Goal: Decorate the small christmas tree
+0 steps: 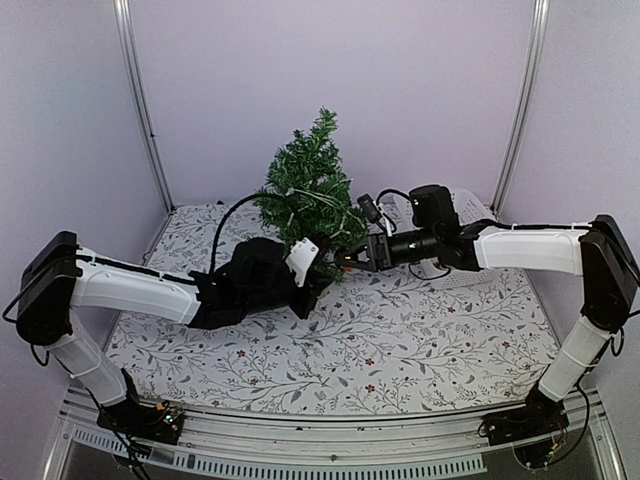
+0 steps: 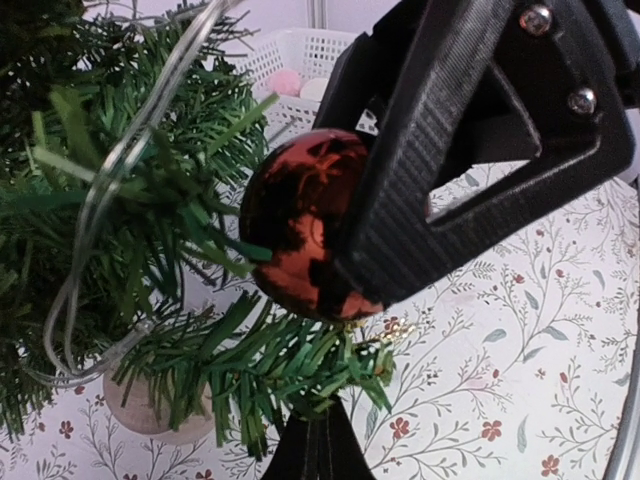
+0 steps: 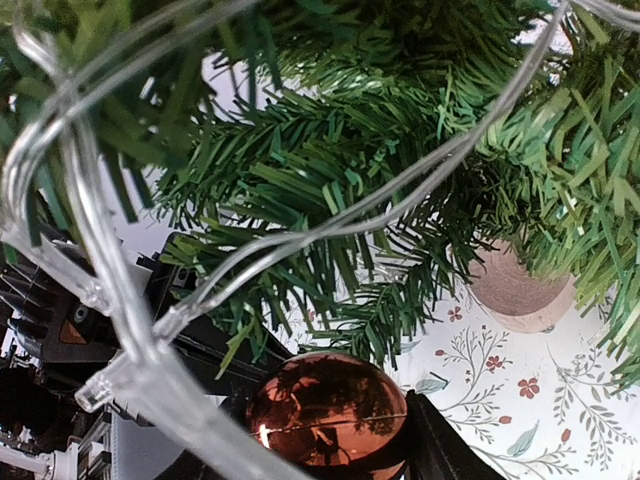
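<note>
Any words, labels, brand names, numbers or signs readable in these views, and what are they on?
None: no view shows readable text.
The tablecloth carries only a flower print.
The red ball, the tree and the white basket show no lettering.

Looks like a robot test cell in a lab, not a home. Shut in on three sides by plain pale walls [image 1: 330,80], with aluminium posts [image 1: 140,110] upright at the back corners. Carries two white-and-black arms [image 1: 130,285] bolted to a slotted metal rail [image 1: 330,455], cables trailing. Has a floral-print cloth [image 1: 400,340] over the tabletop beneath the fingers [image 2: 440,180] and a white perforated basket [image 2: 300,50] beyond them.
</note>
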Tool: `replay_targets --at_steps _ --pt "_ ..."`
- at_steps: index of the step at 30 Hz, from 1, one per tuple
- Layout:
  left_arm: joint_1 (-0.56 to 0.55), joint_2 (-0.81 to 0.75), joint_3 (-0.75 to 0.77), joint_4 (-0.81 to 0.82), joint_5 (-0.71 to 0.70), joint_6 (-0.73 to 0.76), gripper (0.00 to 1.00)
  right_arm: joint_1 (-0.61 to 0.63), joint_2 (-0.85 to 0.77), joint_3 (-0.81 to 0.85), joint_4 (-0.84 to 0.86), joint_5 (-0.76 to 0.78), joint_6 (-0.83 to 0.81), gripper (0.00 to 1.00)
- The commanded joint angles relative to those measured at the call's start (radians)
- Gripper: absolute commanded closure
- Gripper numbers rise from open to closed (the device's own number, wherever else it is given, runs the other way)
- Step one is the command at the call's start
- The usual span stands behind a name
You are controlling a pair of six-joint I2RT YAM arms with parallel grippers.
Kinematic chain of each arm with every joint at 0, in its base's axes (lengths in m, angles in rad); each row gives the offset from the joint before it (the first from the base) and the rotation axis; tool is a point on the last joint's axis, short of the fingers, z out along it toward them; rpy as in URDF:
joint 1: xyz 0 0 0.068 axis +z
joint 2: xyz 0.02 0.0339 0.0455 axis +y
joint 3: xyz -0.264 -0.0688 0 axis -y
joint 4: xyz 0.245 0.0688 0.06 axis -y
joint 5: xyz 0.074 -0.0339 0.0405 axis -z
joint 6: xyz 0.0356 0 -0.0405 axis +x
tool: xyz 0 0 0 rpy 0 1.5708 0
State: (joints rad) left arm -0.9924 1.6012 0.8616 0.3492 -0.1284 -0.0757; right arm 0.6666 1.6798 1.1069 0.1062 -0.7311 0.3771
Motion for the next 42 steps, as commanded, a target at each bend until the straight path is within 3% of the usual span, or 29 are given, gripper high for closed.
replay_targets --at_steps 1,5,18,23,31,42 --pt "0.017 0.019 0.033 -0.022 -0.037 -0.004 1.00 0.004 0.027 0.026 0.012 0.032 -0.003 0.71" --pt "0.017 0.008 0.023 -0.011 -0.027 0.003 1.00 0.004 0.035 0.028 0.006 0.050 0.003 0.67" --pt "0.017 -0.018 -0.003 -0.004 -0.027 0.014 1.00 0.004 0.012 0.021 -0.038 0.122 0.019 0.34" --pt "0.015 -0.009 0.010 -0.010 -0.021 0.015 1.00 0.004 -0.006 0.019 -0.053 0.133 0.013 0.29" --pt "0.013 -0.055 -0.020 -0.022 -0.035 0.001 0.81 0.003 -0.049 -0.010 -0.085 0.173 0.002 0.20" --pt "0.014 -0.223 -0.164 -0.013 -0.016 -0.064 0.59 -0.031 -0.098 -0.078 -0.075 0.216 0.031 0.22"
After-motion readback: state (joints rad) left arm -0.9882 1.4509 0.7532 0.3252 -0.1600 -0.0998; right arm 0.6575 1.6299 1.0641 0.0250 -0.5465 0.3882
